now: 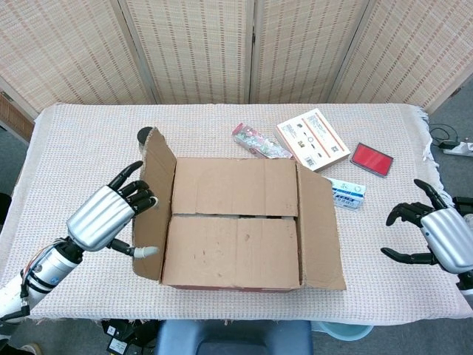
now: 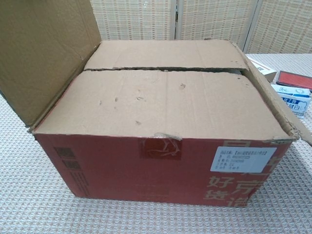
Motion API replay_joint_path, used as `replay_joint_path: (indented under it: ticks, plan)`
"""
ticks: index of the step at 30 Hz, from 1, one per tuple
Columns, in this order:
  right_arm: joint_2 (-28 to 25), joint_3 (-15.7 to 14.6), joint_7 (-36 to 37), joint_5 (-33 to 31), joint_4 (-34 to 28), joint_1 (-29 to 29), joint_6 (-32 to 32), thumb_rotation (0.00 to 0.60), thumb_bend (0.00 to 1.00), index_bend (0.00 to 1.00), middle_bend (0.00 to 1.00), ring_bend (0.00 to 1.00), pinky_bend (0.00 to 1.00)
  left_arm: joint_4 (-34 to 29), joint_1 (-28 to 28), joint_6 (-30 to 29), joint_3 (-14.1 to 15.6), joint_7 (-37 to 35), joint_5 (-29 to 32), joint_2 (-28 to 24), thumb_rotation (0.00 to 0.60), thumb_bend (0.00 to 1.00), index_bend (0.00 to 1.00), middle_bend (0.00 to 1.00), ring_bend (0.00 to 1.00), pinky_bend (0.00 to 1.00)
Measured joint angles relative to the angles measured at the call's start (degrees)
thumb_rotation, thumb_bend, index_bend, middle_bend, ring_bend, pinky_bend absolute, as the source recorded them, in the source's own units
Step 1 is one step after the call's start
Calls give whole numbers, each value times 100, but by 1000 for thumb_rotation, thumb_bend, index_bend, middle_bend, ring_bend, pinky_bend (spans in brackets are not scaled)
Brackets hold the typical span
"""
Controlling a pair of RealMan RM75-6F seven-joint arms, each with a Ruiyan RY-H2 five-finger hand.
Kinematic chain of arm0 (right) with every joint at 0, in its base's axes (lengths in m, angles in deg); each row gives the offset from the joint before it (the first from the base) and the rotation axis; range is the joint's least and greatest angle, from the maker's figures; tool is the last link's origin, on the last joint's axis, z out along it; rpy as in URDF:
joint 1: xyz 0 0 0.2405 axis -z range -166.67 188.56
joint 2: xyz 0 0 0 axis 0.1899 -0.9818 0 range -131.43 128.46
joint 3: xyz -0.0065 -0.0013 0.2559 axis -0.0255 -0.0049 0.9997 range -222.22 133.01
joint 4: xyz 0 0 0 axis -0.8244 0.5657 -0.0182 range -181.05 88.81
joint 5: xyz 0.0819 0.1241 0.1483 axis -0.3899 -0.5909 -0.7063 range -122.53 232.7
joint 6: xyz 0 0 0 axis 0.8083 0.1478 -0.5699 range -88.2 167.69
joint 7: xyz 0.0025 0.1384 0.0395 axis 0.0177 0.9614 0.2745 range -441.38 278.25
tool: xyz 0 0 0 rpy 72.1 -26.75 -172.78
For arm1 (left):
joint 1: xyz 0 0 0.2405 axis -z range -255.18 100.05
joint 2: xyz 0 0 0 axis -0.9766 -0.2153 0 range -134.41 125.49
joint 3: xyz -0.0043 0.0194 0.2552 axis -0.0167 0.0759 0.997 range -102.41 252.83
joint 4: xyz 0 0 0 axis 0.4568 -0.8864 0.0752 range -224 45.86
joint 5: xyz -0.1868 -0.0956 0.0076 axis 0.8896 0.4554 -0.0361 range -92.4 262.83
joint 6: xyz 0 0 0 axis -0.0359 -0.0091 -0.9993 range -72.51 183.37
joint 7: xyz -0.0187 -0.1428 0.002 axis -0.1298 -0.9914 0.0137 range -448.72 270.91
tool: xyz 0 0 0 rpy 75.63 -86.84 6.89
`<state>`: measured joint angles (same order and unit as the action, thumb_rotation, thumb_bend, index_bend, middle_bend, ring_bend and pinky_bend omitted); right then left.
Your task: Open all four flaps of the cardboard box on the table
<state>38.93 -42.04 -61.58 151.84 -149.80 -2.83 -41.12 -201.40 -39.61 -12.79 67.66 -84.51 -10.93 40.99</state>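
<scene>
Cardboard box sits mid-bench, red printed side facing the robot, long axis running left-to-right. Left flap is folded outward past upright; right flap is splayed outward, low. Near and far flaps lie flat, closed. Left hand is beside the left flap, fingers spread, holding nothing. Right hand is well apart at bench edge, fingers apart & curled, empty.

Both our hands open, raised, out at the left and right sides

Our left hand sits turned on its side at the end of a forearm reaching in from the lower left corner, fingers spread, thumb stretched forward. Our right hand hovers at the far right edge, fingers curled apart like a claw, holding nothing.
</scene>
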Motion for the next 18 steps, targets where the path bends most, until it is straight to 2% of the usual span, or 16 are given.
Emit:
replay_joint_path:
  ticks: [8, 11, 14, 17, 18]
  plan:
    - [-11, 12, -14, 0, -19, -10, 22, 92, 136, 482, 481, 468, 0, 115, -270, -197, -21, -147, 221, -111, 0, 152, 424, 459, 325, 0]
    - [-33, 5, -60, 21, -43, -36, 85, 148, 136, 481, 481, 478, 0, 144, -326, -269, -47, -203, 254, -103, 0, 152, 423, 459, 325, 0]
    - [-28, 7, -143, 48, -82, -87, 173, 176, 137, 479, 473, 474, 0, 160, -384, -287, -59, -225, 329, -92, 0, 153, 410, 459, 321, 0]
    - [-13, 25, -284, 78, -130, -159, 266, 272, 137, 432, 426, 447, 0, 147, -416, -233, -57, -179, 450, -76, 0, 153, 389, 458, 314, 0]
    - [-8, 32, -342, 85, -155, -190, 312, 282, 137, 408, 406, 434, 0, 143, -423, -201, -54, -153, 497, -60, 0, 153, 381, 455, 311, 0]
